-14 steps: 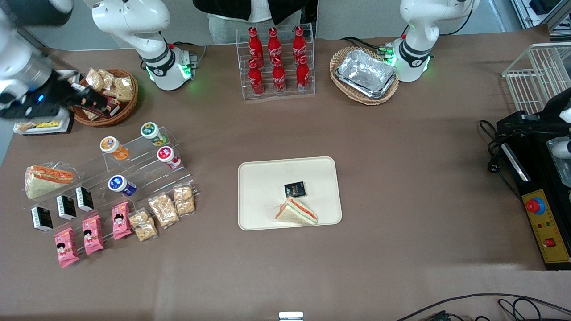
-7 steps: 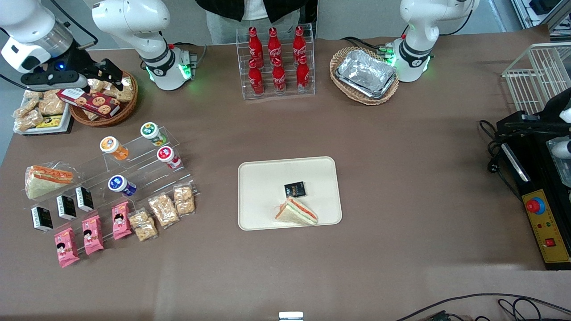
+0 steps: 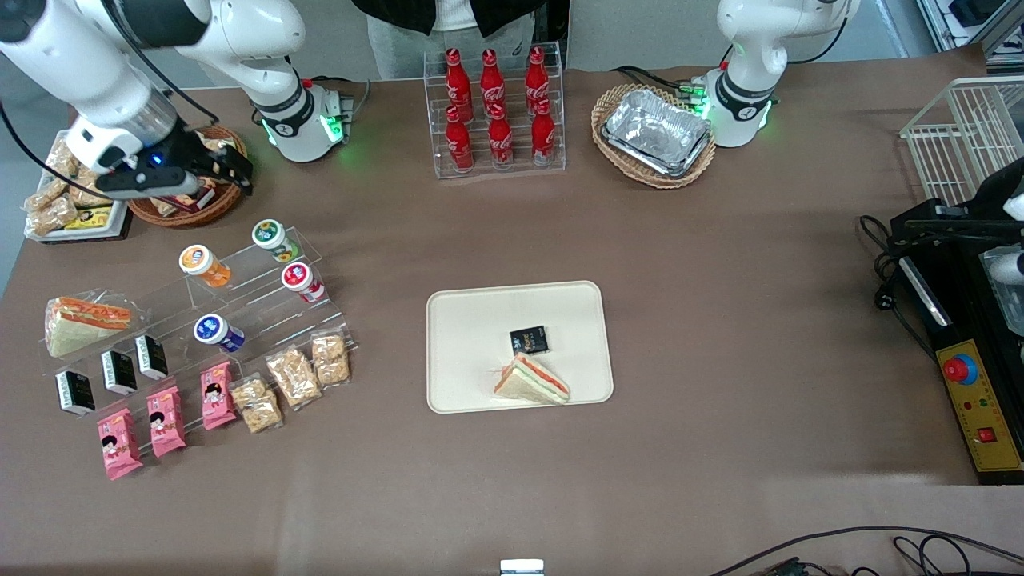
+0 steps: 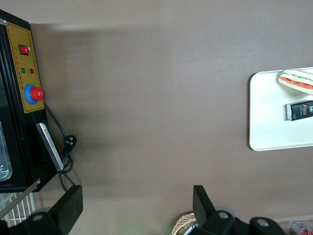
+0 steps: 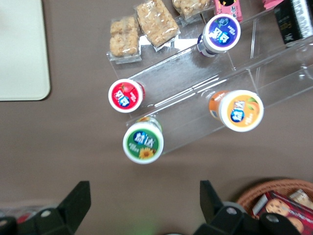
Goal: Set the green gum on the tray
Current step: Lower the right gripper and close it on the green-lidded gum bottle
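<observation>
1. Right now the green gum (image 3: 272, 238) stands on the top step of a clear acrylic riser (image 3: 256, 300) near the working arm's end of the table, lid up so it can be taken from above.
2. Beside it on that step sits the orange-lidded bottle (image 3: 202, 263); the red-lidded bottle (image 3: 299, 279) is one step lower, so neighbours crowd the grasp.
3. Hovering above the wicker basket (image 3: 188, 210) at the table's edge, the gripper (image 3: 228, 164) has its jaws spread wide and empty, ready to straddle the lid.
4. Mid-table, the tray (image 3: 472, 336) keeps bare room beside a sandwich (image 3: 532, 379) and a dark packet (image 3: 529, 339).
</observation>
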